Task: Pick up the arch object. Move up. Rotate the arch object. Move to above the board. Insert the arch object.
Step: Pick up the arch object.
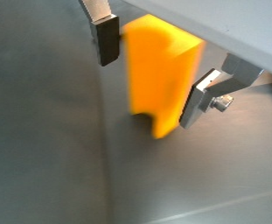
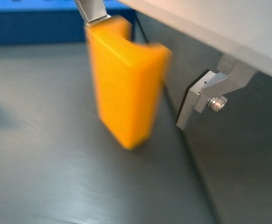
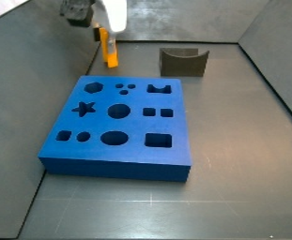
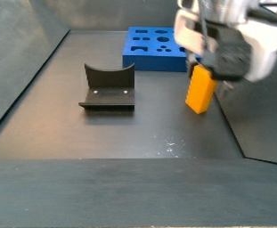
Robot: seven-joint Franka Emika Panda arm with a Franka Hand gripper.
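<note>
Arch object [image 1: 162, 74] bright orange-yellow. Board [image 3: 120, 127] solid blue, holes darker. Claw [image 1: 156, 83] fingers silver with dark pads. Curved block [image 4: 109, 88] dark grey. Worktop [image 3: 223, 122] plain grey.

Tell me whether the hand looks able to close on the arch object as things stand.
Probably yes. The hand already straddles the orange arch object, one finger on each side, and nothing else sits between them. The fixture and the board stand apart.
</note>
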